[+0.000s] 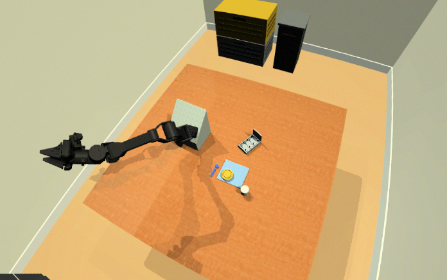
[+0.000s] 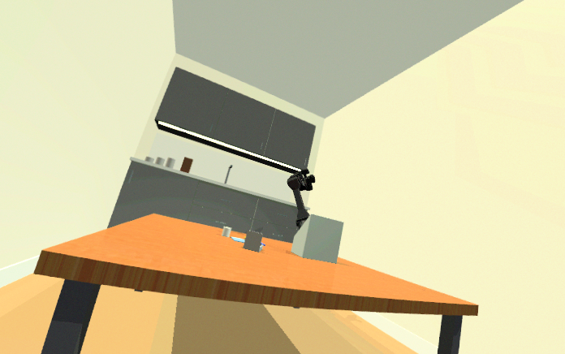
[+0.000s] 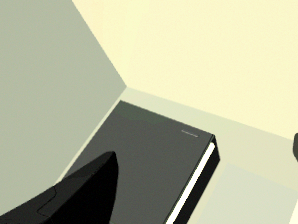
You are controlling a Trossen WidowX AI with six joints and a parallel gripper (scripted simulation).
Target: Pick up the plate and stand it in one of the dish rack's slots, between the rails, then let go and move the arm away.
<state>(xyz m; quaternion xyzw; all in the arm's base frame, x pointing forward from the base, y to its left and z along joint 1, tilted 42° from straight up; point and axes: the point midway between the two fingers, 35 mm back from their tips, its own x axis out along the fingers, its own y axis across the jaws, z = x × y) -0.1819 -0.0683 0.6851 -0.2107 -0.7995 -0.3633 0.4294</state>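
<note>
The yellow plate [image 1: 227, 174] lies flat on a light blue mat [image 1: 241, 173] near the middle of the orange table [image 1: 280, 210] [image 2: 166, 250]. The dish rack [image 1: 249, 142] [image 2: 252, 240], small and grey with rails, stands on the table a little beyond the plate. My gripper [image 1: 45, 155] is open and empty. It is raised high and stretched far out to the left, well away from the plate and the rack. In the wrist view one dark finger [image 3: 60, 219] shows against the wall and an upper cabinet; no task object is there.
A pale grey box [image 1: 192, 122] [image 2: 318, 241] holds the arm's base. A blue spoon-like tool [image 1: 213, 171] lies left of the mat. A white cup [image 1: 245, 189] [image 2: 226, 231] stands just in front of the mat. Cabinets [image 1: 245, 31] stand at the back wall.
</note>
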